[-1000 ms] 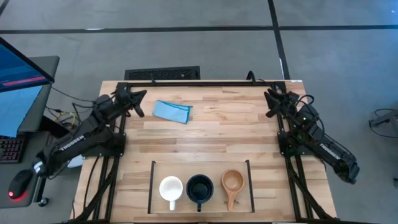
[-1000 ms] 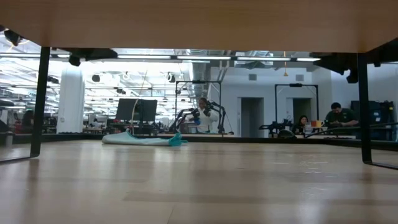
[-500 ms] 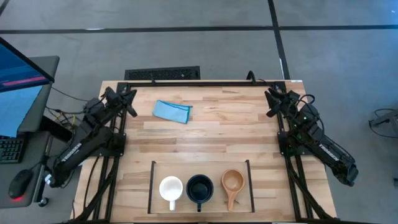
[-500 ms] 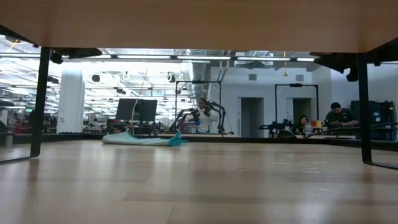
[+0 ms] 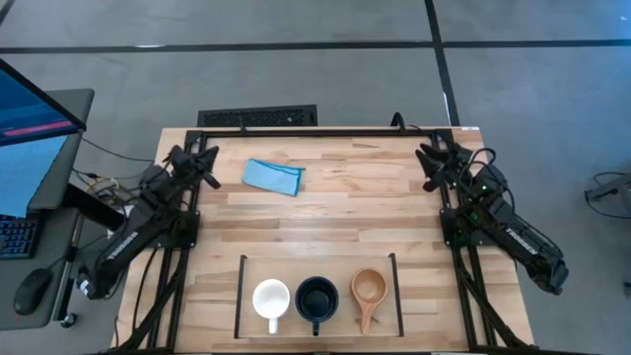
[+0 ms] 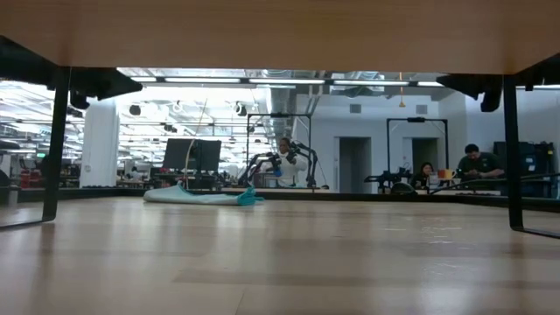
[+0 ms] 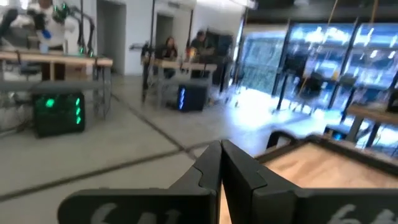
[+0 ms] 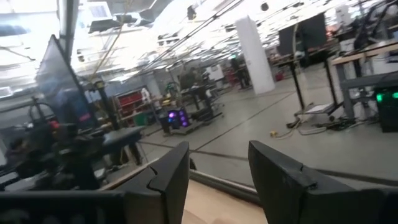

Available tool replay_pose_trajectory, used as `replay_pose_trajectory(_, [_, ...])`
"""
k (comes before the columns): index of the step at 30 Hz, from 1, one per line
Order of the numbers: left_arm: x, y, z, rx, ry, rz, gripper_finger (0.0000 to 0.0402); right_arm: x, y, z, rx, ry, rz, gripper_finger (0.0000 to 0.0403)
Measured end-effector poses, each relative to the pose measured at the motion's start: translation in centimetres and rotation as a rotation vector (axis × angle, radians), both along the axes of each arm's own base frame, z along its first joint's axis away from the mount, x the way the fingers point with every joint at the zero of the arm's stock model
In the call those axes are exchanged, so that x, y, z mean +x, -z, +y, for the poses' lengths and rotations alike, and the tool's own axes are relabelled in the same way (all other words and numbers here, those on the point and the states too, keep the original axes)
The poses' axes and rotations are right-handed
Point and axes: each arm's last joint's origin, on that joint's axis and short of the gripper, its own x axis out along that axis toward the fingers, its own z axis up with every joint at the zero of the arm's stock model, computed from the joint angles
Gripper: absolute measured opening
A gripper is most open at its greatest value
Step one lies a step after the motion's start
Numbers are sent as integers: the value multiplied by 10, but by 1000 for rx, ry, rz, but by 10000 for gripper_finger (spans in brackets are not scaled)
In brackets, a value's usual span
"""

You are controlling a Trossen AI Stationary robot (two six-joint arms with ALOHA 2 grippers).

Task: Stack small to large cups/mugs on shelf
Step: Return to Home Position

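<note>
High view: the left fingers (image 5: pixel 202 160) sit at the far left corner of the bench (image 5: pixel 335 222), and the right fingers (image 5: pixel 431 161) sit at the far right corner. Both are well apart from the shelf (image 5: pixel 240 296), which stands at the near edge, midway along it. Left wrist view shows the left fingers pressed together with nothing between them. Right wrist view shows the right fingers about half open and holding nothing.

The shelf is a raised light wood board on thin black legs at its two sides. It holds three cups in one row, mouths up and handles toward the near edge. The white mug (image 5: pixel 271 299) is on the left-arm side, the navy mug (image 5: pixel 316 299) is in the middle, and the wooden cup (image 5: pixel 368 288), the smallest, is on the right-arm side. Neighbouring cups stand close; contact cannot be told.

A folded light-blue cloth (image 5: pixel 273 175) lies near the left fingers.
</note>
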Motion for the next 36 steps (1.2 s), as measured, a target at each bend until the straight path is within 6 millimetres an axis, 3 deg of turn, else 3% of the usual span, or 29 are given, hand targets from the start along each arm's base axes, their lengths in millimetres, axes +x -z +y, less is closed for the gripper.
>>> replay_pose_trajectory(3, [2, 8, 2, 30, -4, -26, 0, 1, 0, 1, 0, -24, 6, 186])
replay_pose_trajectory(15, [3, 27, 3, -69, -13, 143, 0, 2, 8, 0, 19, -16, 95, 186])
replay_pose_trajectory(24, [3, 28, 3, -75, 4, 160, 0, 4, 15, 2, 31, -40, 175, 186])
replay_pose_trajectory(30, [3, 28, 3, -78, 2, 162, 0, 10, 35, 1, 53, -12, 216, 186])
replay_pose_trajectory(36, [3, 28, 3, -78, 6, 168, 0, 13, 37, 4, 5, -31, 211, 186])
